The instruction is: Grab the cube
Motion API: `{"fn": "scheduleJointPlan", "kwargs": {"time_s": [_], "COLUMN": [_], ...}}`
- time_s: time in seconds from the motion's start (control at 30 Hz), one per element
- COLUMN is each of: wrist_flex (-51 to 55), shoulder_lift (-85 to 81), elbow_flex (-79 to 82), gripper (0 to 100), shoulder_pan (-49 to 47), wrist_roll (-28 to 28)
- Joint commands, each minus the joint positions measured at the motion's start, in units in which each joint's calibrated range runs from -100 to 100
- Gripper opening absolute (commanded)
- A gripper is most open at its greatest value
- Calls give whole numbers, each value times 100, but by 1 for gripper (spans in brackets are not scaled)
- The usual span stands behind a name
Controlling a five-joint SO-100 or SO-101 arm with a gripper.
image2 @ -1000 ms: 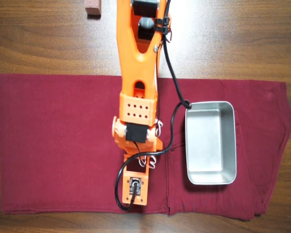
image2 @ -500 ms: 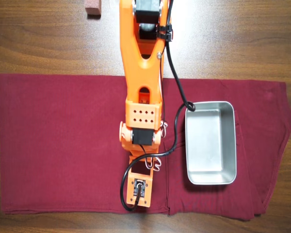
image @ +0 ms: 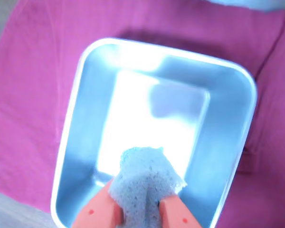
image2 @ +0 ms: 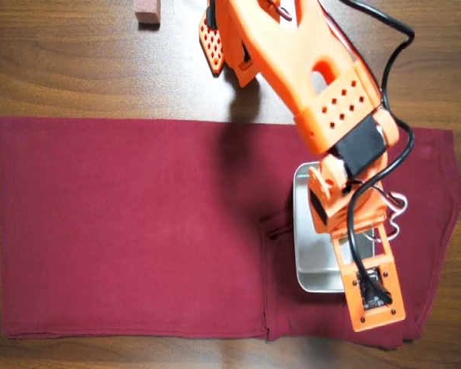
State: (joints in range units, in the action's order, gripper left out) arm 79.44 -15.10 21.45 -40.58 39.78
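In the wrist view my gripper [image: 140, 209] is shut on the cube [image: 145, 183], a pale speckled sponge-like block squeezed between the two orange fingers [image: 97, 211]. It hangs above the near part of the shiny metal tray [image: 228, 123]. In the overhead view the orange arm reaches over the tray [image2: 311, 265] at the right of the cloth. The arm hides the gripper and the cube there.
The tray rests on a dark red cloth [image2: 131, 223] spread over a wooden table [image2: 69, 61]. A reddish-brown block [image2: 147, 11] lies at the table's top edge in the overhead view, left of the arm's base.
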Motion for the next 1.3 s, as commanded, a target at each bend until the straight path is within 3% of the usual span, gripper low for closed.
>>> {"fn": "scheduleJointPlan", "kwargs": {"time_s": [0.0,0.13,0.33,0.37,0.4,0.43,0.47,0.6,0.73,0.87,1.03,1.13,1.27], "wrist_flex": [-157,129,360,341,277,-28,-489,-3089,-3707,-2416,-1033,-479,1346], "shoulder_lift": [174,210,219,183,157,112,6,-1557,-3474,-5676,-7291,-7806,-8277], "elbow_flex": [-202,-257,-357,-357,-366,-348,-293,1883,4186,6007,7381,7845,7855], "gripper": [6,27,35,34,27,4,0,0,0,0,0,0,0], "shoulder_pan": [66,171,334,353,373,488,737,2033,3232,3904,4202,4298,4154], "wrist_roll": [39,186,230,230,288,298,249,889,1250,1319,1260,1275,1187]}}
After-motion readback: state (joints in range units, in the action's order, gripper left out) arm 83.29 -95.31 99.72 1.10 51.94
